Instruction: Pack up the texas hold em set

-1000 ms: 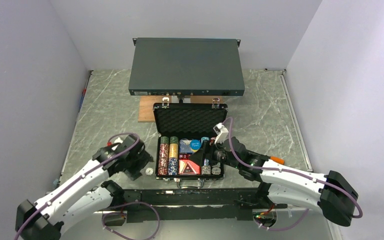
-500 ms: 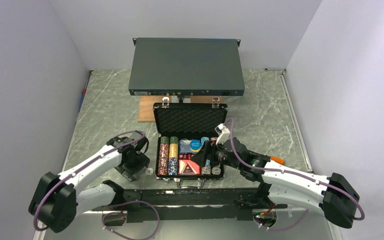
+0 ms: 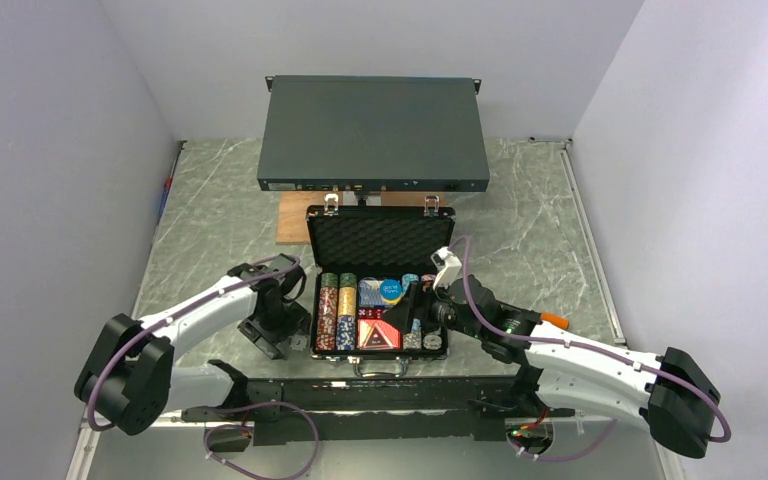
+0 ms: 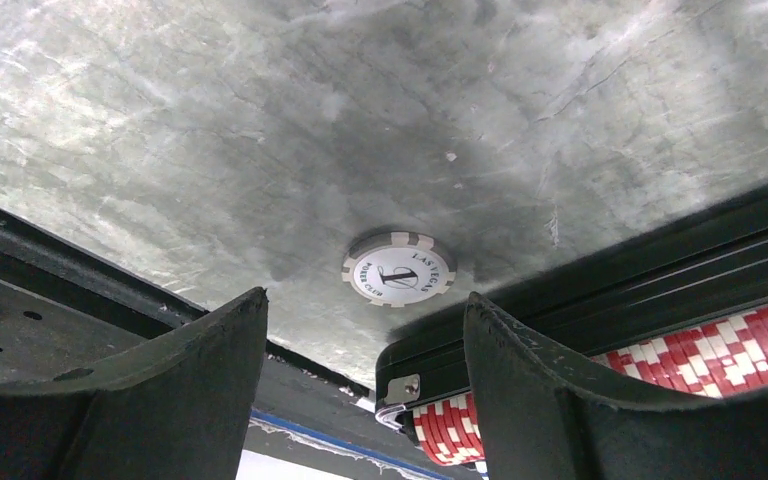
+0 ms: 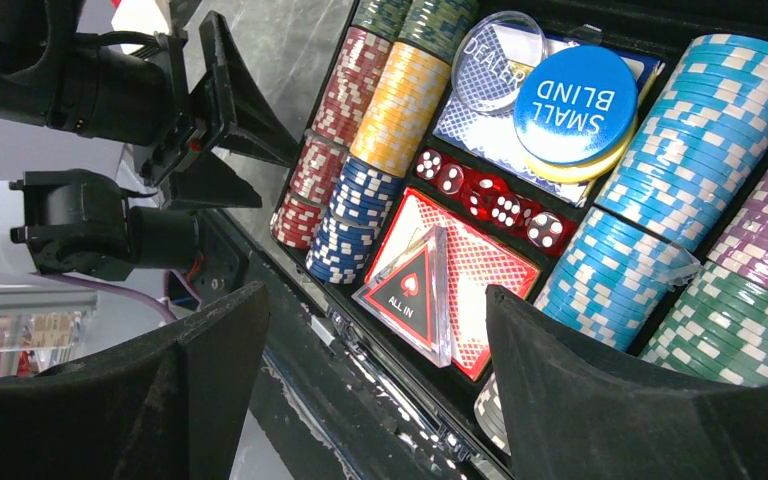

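The marbled grey-green table (image 3: 220, 200), smooth and veined, is filling the middle of the top view. At upper centre a flat, matte, dark grey rack box (image 3: 373, 130) is lying, with a small wooden board (image 3: 290, 220) showing just below its near edge. At centre frame the ribbed black briefcase (image 3: 380, 240) is sitting open, its raised lid lined with egg-crate foam.

The left gripper (image 3: 278, 328) is hanging at the case's left side, its blunt black jaws spread wide over a loose white chip, not yet gripped. The right gripper (image 5: 375, 295) is hovering over the tray, its jaws likewise gaping and empty.

Inside the tray, ridged chip rows (image 5: 400, 105) are lying as red, yellow, blue, turquoise, purple and green cylinders. A red-backed card deck (image 5: 475, 255) is resting at lower centre, with a clear triangular "ALL IN" marker (image 5: 415, 290) on it. A round blue "SMALL BLIND" disc (image 5: 575, 100) is sitting on a yellow one, above translucent red dice (image 5: 490, 205).

One loose chip (image 4: 399, 269), white with grey edge bars, is lying flat on the table just beside the case's outer wall.
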Robot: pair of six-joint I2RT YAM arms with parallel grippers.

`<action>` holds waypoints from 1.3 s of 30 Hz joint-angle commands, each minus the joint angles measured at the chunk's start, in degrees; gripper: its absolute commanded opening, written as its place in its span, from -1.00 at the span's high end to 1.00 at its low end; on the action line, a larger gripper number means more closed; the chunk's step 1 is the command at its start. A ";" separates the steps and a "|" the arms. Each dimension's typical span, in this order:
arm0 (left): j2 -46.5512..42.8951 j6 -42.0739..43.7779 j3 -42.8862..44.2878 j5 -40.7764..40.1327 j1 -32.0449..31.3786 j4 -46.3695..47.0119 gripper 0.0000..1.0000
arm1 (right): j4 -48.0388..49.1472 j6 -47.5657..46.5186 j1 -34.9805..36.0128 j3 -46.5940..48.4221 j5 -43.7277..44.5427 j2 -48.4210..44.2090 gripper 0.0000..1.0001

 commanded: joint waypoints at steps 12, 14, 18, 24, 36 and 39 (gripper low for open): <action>6.05 -4.14 0.77 1.76 -1.78 2.35 -0.27 | 1.68 0.17 0.25 -0.46 1.17 -1.32 -0.62; 6.69 -4.30 0.28 1.77 -1.77 3.15 -0.21 | 1.92 0.25 0.22 -0.55 0.94 -1.21 -0.62; 7.70 -4.01 0.32 1.63 -1.75 3.07 -0.21 | 1.46 0.01 0.25 -0.29 0.86 -1.38 -0.62; 8.13 -2.57 0.16 -1.35 -1.67 4.11 -0.35 | 1.34 0.25 0.22 -0.72 1.18 -2.11 -0.62; 10.54 0.13 0.50 -6.14 -1.70 4.88 -0.10 | 1.76 0.31 0.18 -0.75 0.77 -1.22 -0.63; 10.72 1.13 0.72 -7.77 -1.62 4.68 -0.01 | 2.11 0.43 0.21 -0.74 0.69 -0.75 -0.63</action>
